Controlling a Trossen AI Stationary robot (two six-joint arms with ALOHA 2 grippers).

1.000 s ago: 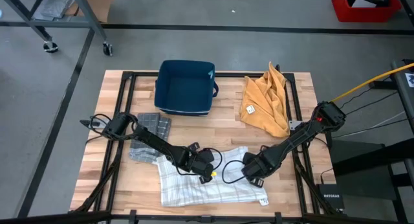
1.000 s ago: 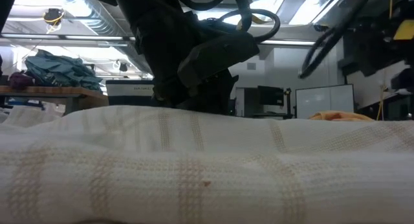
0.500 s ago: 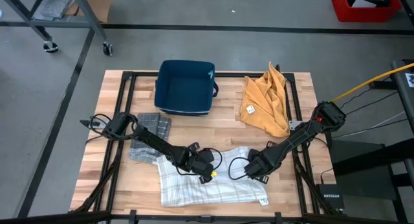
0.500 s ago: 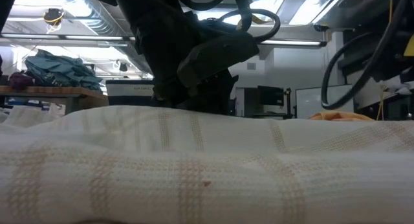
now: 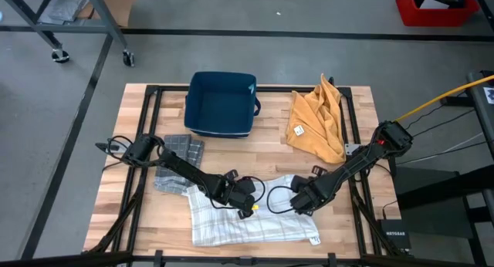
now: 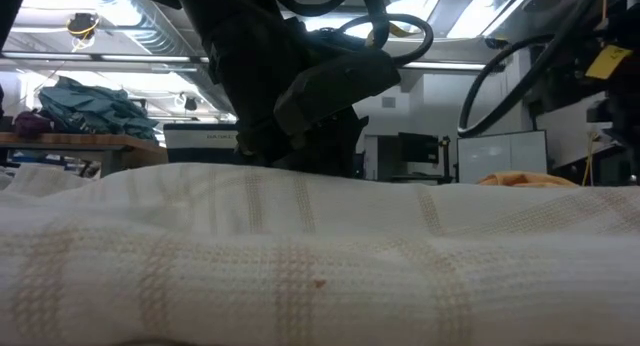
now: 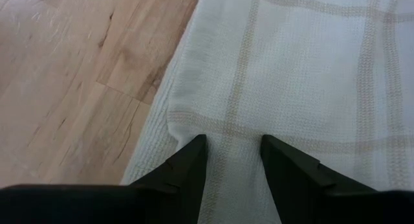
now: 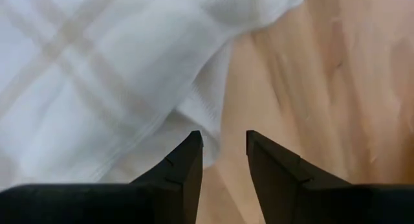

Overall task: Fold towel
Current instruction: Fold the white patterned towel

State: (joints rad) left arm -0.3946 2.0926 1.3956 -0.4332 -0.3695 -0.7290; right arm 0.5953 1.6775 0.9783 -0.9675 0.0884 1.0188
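Meanwhile, your right gripper (image 5: pixel 297 201) has shifted along the towel's (image 5: pixel 255 221) right edge.
Both grippers stand part-open, holding nothing; left gripper (image 5: pixel 248 199) unmoved, mid-frame, on cloth.

- It's a robotics lab or workshop, open and industrial, nothing homely about it.
- Bare grey concrete floor (image 5: pixel 255 16) spreads all round the wooden table (image 5: pixel 270 143), which is ringed by a black metal frame (image 5: pixel 150 113).
- Overhead, exposed silver ducting (image 6: pixel 150 26) and strip lights run along the ceiling.
- Across the room stand monitors (image 6: pixel 500 156) and a workbench (image 6: pixel 60 144) heaped with cloth.
- A red bin (image 5: pixel 436 8) sits on the floor, and a yellow cable (image 5: pixel 444 97) trails in.
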